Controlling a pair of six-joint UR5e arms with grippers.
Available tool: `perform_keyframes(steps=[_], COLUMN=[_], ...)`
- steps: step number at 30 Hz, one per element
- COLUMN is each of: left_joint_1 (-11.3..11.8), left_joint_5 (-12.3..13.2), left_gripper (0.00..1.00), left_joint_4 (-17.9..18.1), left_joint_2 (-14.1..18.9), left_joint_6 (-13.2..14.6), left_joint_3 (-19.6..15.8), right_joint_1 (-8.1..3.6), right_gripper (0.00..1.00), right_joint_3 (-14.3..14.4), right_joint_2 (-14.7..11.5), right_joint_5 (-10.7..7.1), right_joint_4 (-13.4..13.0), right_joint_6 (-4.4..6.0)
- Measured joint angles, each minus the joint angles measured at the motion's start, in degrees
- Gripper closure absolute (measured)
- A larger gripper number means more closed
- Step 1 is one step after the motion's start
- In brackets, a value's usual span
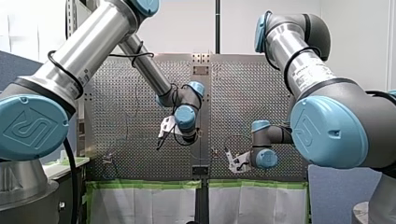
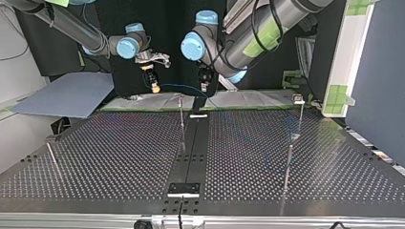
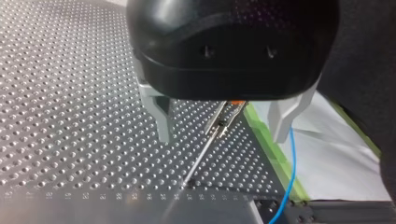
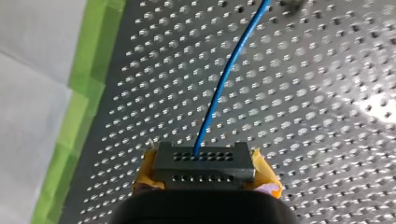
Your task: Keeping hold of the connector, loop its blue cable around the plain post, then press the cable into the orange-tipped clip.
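My right gripper (image 4: 205, 181) is shut with its yellow pads on a dark grey connector (image 4: 203, 162). The blue cable (image 4: 223, 81) leaves the connector and runs ahead over the perforated table. My left gripper (image 3: 222, 136) is open above the table, its metal fingers (image 3: 161, 119) wide apart. An orange-tipped clip (image 3: 229, 108) on a thin post stands ahead, between those fingers, untouched. The blue cable (image 3: 289, 179) hangs just beside one finger, outside the gap. In the top view, the cable (image 2: 184, 88) spans from my right gripper (image 2: 154, 85) to my left gripper (image 2: 204, 86).
Thin metal posts stand on the perforated table (image 2: 119, 152): one near the middle (image 2: 182, 121), two at the top view's right (image 2: 288, 164) (image 2: 301, 114), one at its left (image 2: 54, 161). Green tape (image 3: 273, 149) and white sheets (image 3: 336, 154) border the table edge by both grippers.
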Motion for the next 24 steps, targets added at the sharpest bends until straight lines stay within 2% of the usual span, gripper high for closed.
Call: perform_keyframes(steps=[5, 9, 16, 20, 24], left_joint_1=[0.04, 0.01, 0.08, 0.32, 0.94], left_joint_5=[-0.31, -0.42, -1.47, -2.06, -2.72], left_gripper=[0.0, 0.0, 0.0, 0.0, 0.0], left_joint_4=[-2.66, -4.75, -8.85, -11.2, -13.82], left_joint_2=[0.26, 0.29, 0.24, 0.19, 0.14], left_joint_6=[0.16, 0.38, 1.5, 2.54, 3.88], left_joint_3=[1.31, 3.17, 7.21, 9.57, 12.18], right_joint_1=[0.32, 0.53, 0.65, 0.66, 0.57], right_gripper=[1.0, 1.0, 1.0, 1.0, 1.0], right_joint_3=[0.08, 0.1, 0.12, 0.12, 0.12], right_joint_2=[-0.03, -0.04, -0.02, 0.01, 0.02], right_joint_5=[-1.95, -4.27, -7.8, -8.07, -6.76], right_joint_4=[-1.04, -1.42, -1.45, -1.45, -1.46], right_joint_6=[-0.82, -1.6, -1.8, -1.65, -1.38])
